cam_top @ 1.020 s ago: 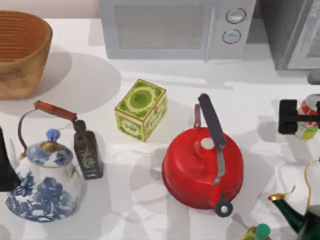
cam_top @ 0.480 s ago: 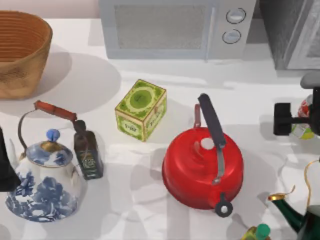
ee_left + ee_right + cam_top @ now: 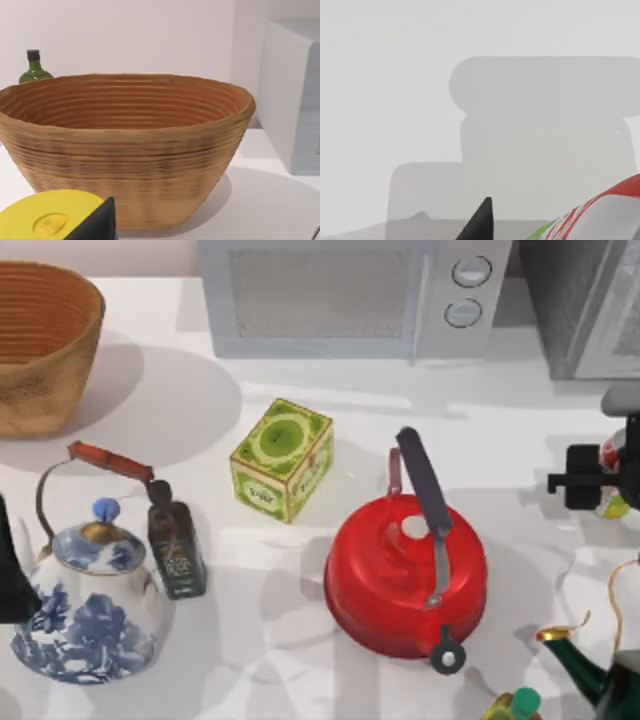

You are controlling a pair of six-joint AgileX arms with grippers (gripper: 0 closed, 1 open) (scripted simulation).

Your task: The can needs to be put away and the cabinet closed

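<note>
Right hand at the can, far right of the surface

My right hand [image 3: 600, 480] sits against the can [image 3: 612, 458], right of the red kettle [image 3: 405, 575], below the cabinet [image 3: 580, 305]; I cannot tell its grip. Left arm parked at left edge.

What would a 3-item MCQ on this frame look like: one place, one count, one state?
1. Where is the can?
A. top view's right edge
B. inside the basket
C. on the microwave

2. How many round knobs has the microwave?
A. one
B. two
C. four

3. How does the red kettle stand?
A. tipped on its side
B. upright on the table
C. lifted by a gripper

Key: 1 A, it sits at the right gripper near the right edge. 2 B, two knobs stacked on its panel. 3 B, lid up, base on the table.
</note>
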